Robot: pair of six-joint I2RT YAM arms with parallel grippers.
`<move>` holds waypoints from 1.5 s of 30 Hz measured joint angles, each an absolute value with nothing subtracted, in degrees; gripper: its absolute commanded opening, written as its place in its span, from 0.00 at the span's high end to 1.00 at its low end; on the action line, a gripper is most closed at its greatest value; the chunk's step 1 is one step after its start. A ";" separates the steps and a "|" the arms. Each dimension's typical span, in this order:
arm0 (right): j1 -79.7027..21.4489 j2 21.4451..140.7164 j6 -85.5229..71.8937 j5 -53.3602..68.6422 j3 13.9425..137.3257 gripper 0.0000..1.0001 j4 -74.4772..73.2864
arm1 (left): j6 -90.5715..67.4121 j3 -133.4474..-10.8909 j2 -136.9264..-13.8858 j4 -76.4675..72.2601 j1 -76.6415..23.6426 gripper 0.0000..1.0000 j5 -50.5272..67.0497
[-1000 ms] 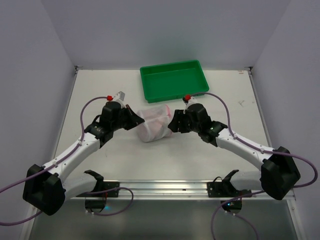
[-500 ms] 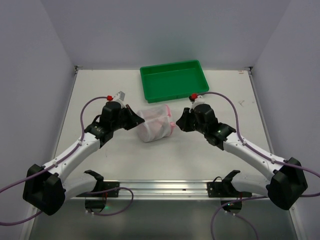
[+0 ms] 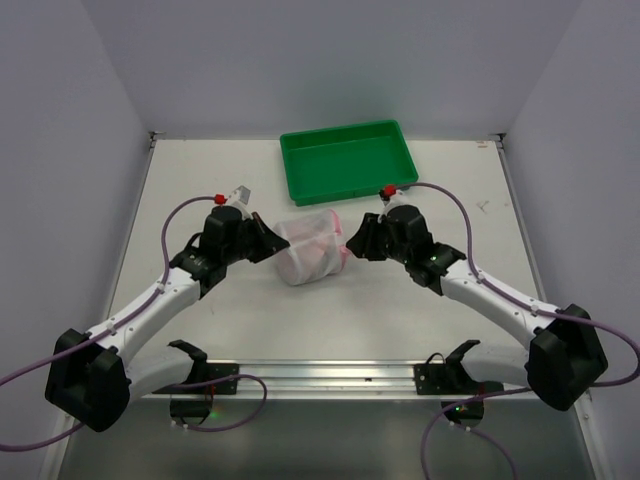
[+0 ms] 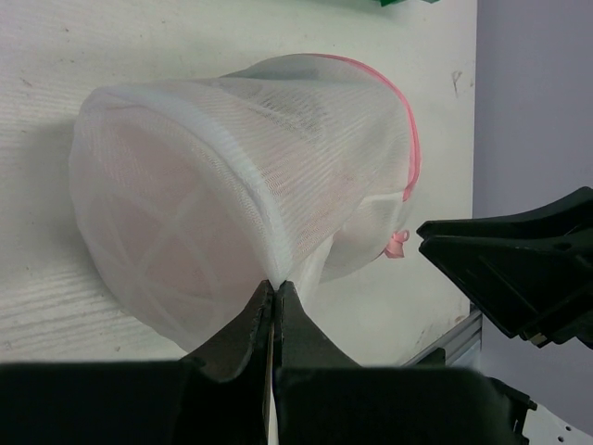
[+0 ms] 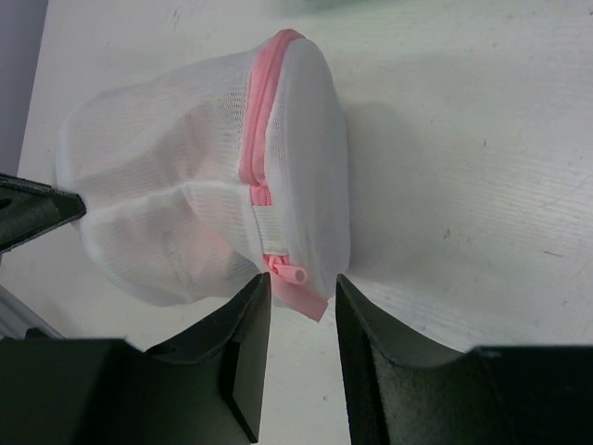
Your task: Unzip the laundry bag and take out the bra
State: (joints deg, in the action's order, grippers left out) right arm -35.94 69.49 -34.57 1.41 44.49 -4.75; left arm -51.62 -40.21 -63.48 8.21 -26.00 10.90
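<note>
The light is bright, even and diffuse, falling from overhead, with no glare on the pale counter [image 3: 300, 320]. The top view is sharp throughout, and the shadows under the arms are faint.

In the right wrist view, the laundry bag [image 5: 185, 213] just ahead of the right end effector [image 5: 301, 283] is crisp, its mesh weave and pink zipper clearly legible. It casts a soft grey shadow on the counter ahead and to the right of the end effector. The fingers [image 5: 232, 371] are near-black and show little surface detail.

In the left wrist view, the left end effector [image 4: 275, 295] is likewise a dark silhouette. The mesh ahead of it is sharp and glows translucent.
</note>
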 measured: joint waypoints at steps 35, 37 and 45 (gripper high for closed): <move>-35.94 71.70 -35.00 5.45 43.70 1.00 -2.52 | -52.53 -37.76 -62.30 7.25 -25.82 0.87 11.46; -35.99 70.87 -32.56 4.99 44.47 1.00 -4.01 | -53.01 -37.58 -62.30 6.92 -25.52 0.68 11.84; -36.07 70.48 -18.76 -2.26 55.11 1.00 -9.13 | -53.08 -40.27 -63.16 7.20 -23.59 0.25 12.64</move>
State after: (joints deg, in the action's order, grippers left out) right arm -36.07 70.48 -18.76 -2.26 55.11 -9.13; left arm -53.08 -40.27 -63.16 7.20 -23.59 12.64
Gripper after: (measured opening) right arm 0.007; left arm 0.751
